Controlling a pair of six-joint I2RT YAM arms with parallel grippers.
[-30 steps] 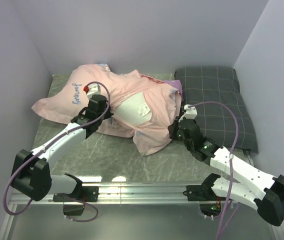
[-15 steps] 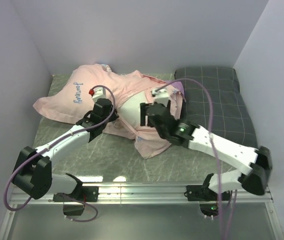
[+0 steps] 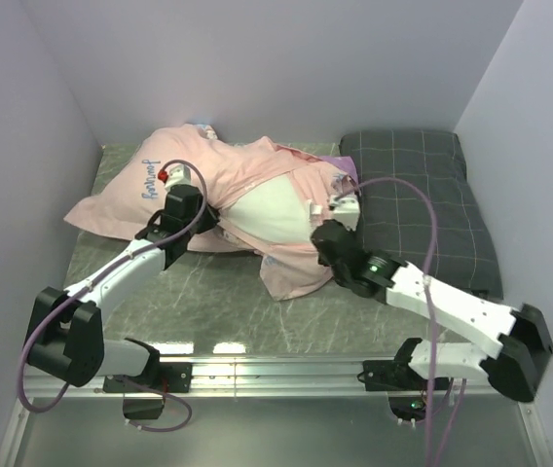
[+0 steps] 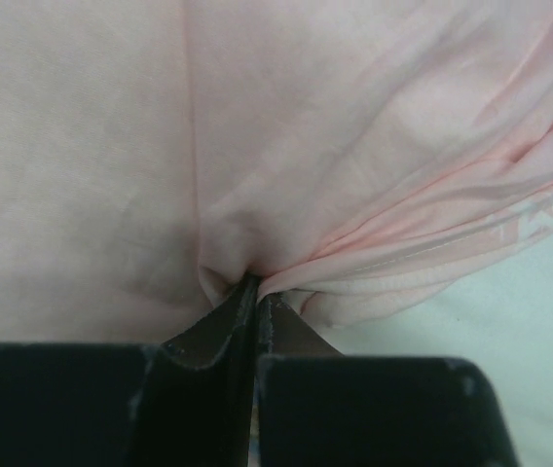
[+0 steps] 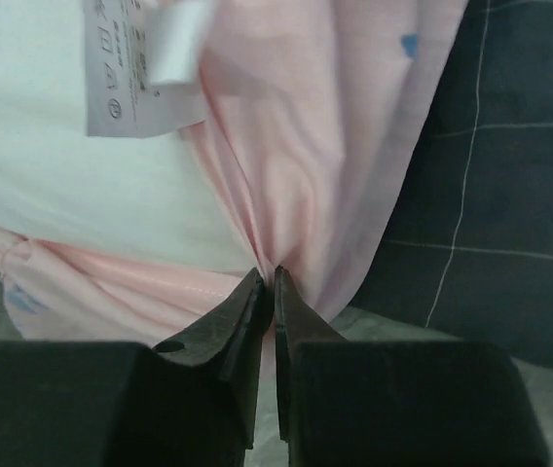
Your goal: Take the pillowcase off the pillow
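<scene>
The pillowcase (image 3: 208, 180) lies across the back of the table, pale salmon-pink with small script at its left end. The white pillow (image 3: 269, 212) shows through its open mouth, a care label (image 5: 135, 78) on it. My left gripper (image 3: 191, 216) is shut on a pinch of the pillowcase (image 4: 286, 185) at the left edge of the opening. My right gripper (image 3: 327, 233) is shut on a fold of the pillowcase (image 5: 306, 146) at the right edge of the opening, next to the pillow (image 5: 62, 185).
A dark grey checked pillow (image 3: 423, 199) lies at the back right, touching the pillowcase; it also shows in the right wrist view (image 5: 510, 156). Grey walls close in the left, back and right. The marbled table top (image 3: 208, 292) shows in front of the pillow.
My right arm swung left over the pillow, then came back right and now pinches the pillowcase at the opening's right edge. The left gripper kept its hold and shifted slightly up-left.
</scene>
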